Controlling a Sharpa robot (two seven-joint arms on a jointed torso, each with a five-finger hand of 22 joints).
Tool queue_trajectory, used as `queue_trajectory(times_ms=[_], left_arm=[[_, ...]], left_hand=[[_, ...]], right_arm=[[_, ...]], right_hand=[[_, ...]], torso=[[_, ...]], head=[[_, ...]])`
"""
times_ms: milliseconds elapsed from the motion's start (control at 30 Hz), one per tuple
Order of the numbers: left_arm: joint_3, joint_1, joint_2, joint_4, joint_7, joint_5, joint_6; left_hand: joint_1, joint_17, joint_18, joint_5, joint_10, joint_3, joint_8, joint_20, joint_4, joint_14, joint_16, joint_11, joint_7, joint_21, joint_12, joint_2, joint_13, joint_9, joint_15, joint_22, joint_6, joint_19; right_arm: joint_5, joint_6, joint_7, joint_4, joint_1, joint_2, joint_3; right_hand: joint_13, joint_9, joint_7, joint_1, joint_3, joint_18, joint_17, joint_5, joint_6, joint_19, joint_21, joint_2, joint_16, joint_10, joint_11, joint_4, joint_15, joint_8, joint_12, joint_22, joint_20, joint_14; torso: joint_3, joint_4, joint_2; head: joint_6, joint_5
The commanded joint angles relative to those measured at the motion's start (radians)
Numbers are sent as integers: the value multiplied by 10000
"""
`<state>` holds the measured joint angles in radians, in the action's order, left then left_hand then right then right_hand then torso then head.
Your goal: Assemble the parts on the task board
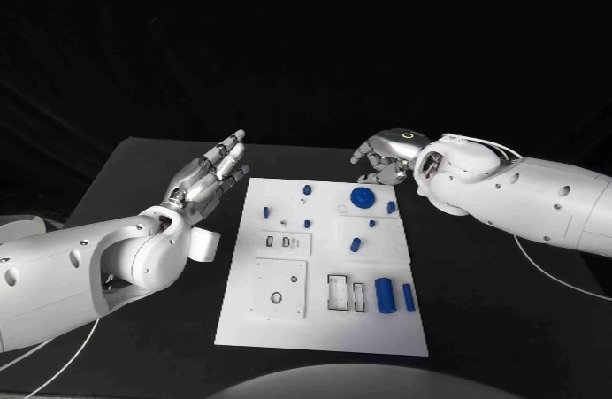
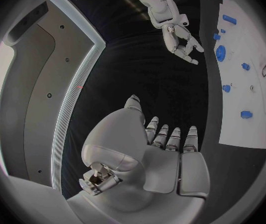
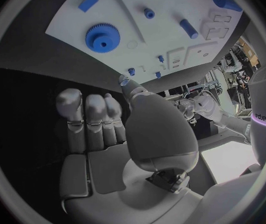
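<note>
The white task board (image 1: 325,324) lies in the middle of the black table. A blue gear (image 1: 363,197) sits near its far edge, with several small blue pegs around it and two blue cylinders (image 1: 384,294) near the front right. My left hand (image 1: 210,173) hovers flat beside the board's far left corner, fingers straight and apart, holding nothing. My right hand (image 1: 386,156) hangs just beyond the board's far edge, behind the gear, fingers loosely bent and empty. The left wrist view shows my left hand (image 2: 164,149), the board (image 2: 257,129) and my right hand (image 2: 183,42). The right wrist view shows my right hand (image 3: 108,134) and the gear (image 3: 102,37).
The board carries rectangular slots (image 1: 338,293) and a square inset with holes (image 1: 280,288) in its near half. Bare black table (image 1: 485,328) spreads on both sides of the board and in front of it.
</note>
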<state>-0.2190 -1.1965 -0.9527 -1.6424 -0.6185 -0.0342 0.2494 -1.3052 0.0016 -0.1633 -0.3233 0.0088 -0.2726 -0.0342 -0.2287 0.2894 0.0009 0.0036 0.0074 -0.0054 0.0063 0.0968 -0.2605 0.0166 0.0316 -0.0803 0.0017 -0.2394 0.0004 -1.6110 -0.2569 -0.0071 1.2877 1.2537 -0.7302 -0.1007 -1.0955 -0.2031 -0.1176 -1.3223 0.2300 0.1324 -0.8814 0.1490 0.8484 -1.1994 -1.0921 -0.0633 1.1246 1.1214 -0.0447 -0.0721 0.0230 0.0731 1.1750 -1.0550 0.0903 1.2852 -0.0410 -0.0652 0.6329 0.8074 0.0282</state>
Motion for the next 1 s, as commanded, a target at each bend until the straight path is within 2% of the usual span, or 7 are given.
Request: queue_trajectory(times_ms=[33, 100, 133, 267, 400, 633, 1000], left_arm=[[5, 11, 45, 13, -42, -16, -251], [5, 17, 58, 27, -36, -16, -269], [5, 19, 64, 34, -33, -16, -274], [5, 24, 84, 56, -21, -16, -304], [5, 26, 80, 51, -10, -16, -324], [5, 27, 55, 30, -8, -16, -333], [5, 27, 0, 1, 0, -16, -360]], left_hand=[[-78, -16, -171, -52, -27, 81, -42, -63, 0, -9, -36, 17, 61, -61, 61, 3, 13, 9, -72, -15, 3, -1], [-78, -16, -171, -52, -27, 81, -42, -63, 0, -9, -36, 17, 61, -61, 61, 3, 13, 9, -72, -15, 3, -1], [-78, -16, -171, -52, -27, 81, -42, -63, 0, -9, -36, 17, 61, -61, 61, 3, 13, 9, -72, -15, 3, -1], [-100, -16, -171, -79, -29, 92, -40, -68, -3, -9, -36, 19, 64, -60, 62, -6, 13, 7, -88, -14, 11, 0], [-111, -16, -171, -91, -29, 97, -39, -71, -5, -9, -36, 20, 64, -60, 61, -10, 12, 6, -98, -14, 16, 0], [-148, -16, -170, -132, -30, 111, -39, -79, -12, -9, -36, 24, 57, -60, 68, -17, 13, 6, -132, -13, 15, 0], [-177, -16, -171, -164, -31, 120, -39, -86, -17, -9, -36, 31, 53, -57, 77, -17, 14, 5, -150, -11, 18, 3]], right_arm=[[376, 587, -490, -32, -117, -72, -4], [373, 612, -562, -85, -180, -86, -5], [365, 621, -589, -109, -209, -87, -6], [336, 656, -685, -240, -348, -53, -7], [317, 719, -727, -330, -474, -6, -7], [207, 813, -729, -517, -649, 125, -7], [86, 856, -674, -820, -777, 341, -7]], right_hand=[[-3814, 69, 30, 249, -287, -379, -4657, 12, -70, -950, -1438, 21, 3193, 3391, 77, -168, -69, -51, 3282, -1549, -15, 1758], [-4663, 102, 4, 316, -391, -528, -6144, 31, -50, -1385, -2114, 67, 4060, 4377, 97, -223, -48, -49, 3895, -2278, 4, 2441], [-4753, 123, 9, 363, -461, -643, -6770, 50, -38, -1762, -2625, 82, 4397, 4494, 121, -251, -31, -49, 3958, -2816, -17, 2786], [-4753, 181, 128, 480, -655, -896, -6894, 155, 46, -2487, -3619, 129, 4462, 4494, 189, -311, 32, -38, 3958, -3895, -44, 2855], [-4753, 179, 242, 524, -718, -952, -6894, 251, 101, -2636, -3821, 151, 4462, 4494, 288, -321, 105, -29, 3958, -4127, -106, 2855], [-4753, 166, 192, 444, -696, -977, -6894, 761, 103, -2690, -3910, 158, 4462, 4494, 262, -233, 92, -40, 3958, -4241, -111, 2855], [-4753, 65, 162, 310, -627, -972, -6894, 1057, 232, -2667, -3906, 162, 4462, 4494, 238, -100, 65, 44, 3958, -4258, -88, 2855]], torso=[[5, 12, 15], [7, 16, 21], [2, 12, 16], [-5, 0, 17], [-7, 2, 31], [-14, 0, 12], [-11, 5, 8]], head=[[-42, 3], [-42, 12], [-39, 17], [-8, 45], [16, 22], [72, -10], [123, 4]])
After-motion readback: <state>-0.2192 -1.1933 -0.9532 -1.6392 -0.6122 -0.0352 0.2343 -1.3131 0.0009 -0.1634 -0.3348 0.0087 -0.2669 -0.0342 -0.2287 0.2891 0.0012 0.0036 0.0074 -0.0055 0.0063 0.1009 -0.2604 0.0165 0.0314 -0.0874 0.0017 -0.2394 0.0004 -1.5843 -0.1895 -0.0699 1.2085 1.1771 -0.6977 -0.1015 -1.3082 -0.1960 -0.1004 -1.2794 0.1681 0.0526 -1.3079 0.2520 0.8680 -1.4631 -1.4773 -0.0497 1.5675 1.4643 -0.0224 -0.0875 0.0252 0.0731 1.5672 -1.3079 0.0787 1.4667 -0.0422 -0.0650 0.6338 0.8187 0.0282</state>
